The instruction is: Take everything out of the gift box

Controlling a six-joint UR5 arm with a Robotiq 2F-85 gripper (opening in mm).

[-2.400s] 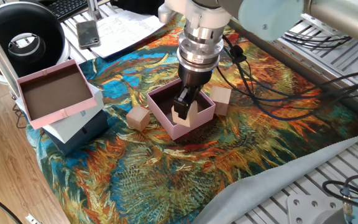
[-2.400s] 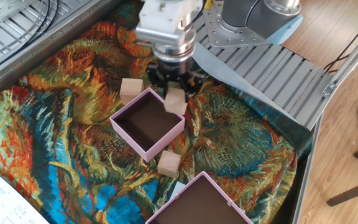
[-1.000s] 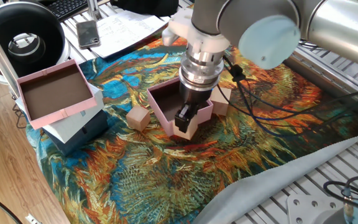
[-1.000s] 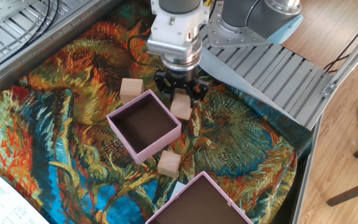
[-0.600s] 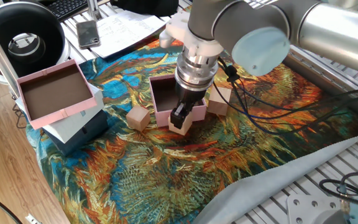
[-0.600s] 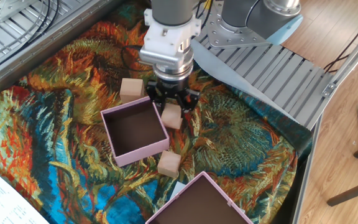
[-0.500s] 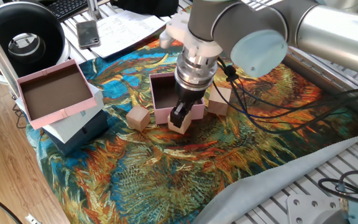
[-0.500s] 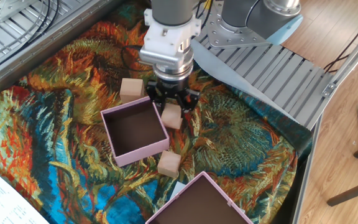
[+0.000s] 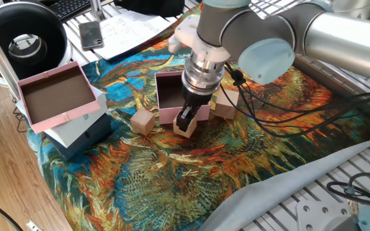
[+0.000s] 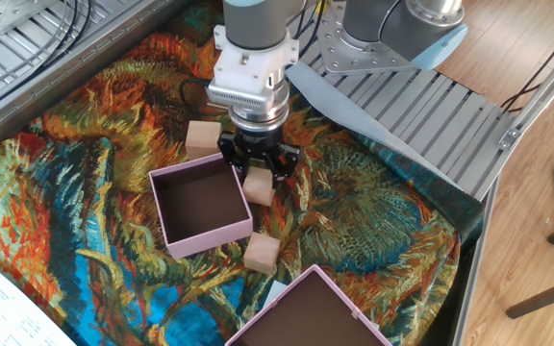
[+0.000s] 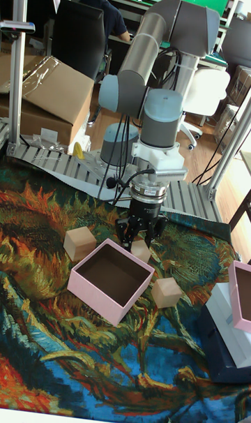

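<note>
The gift box [image 9: 166,117] [image 10: 210,242] [image 11: 97,299] is a small pale-pink square with a dark brown inside, and nothing shows in it. My gripper [image 9: 185,122] [image 10: 258,178] [image 11: 141,241] is shut on a tan wooden cube [image 9: 187,128] [image 10: 258,188] [image 11: 142,250], low over the cloth just outside the box wall. I cannot tell if this cube touches the cloth. A second cube [image 9: 142,120] [image 10: 262,253] [image 11: 166,292] lies on the cloth beside the box. A third cube [image 9: 227,102] [image 10: 203,136] [image 11: 79,243] lies on its other side.
A larger pink tray [image 9: 55,96] [image 10: 306,312] sits on a white and navy box [image 9: 79,138] [image 11: 230,332] at the cloth's edge. Black cables [image 9: 268,96] trail from the arm. Aluminium rails [image 10: 421,115] border the cloth. A phone [image 9: 92,33] and papers lie beyond.
The gripper lowered the cube from over the box wall to beside the box. The box itself slid and turned a little on the cloth.
</note>
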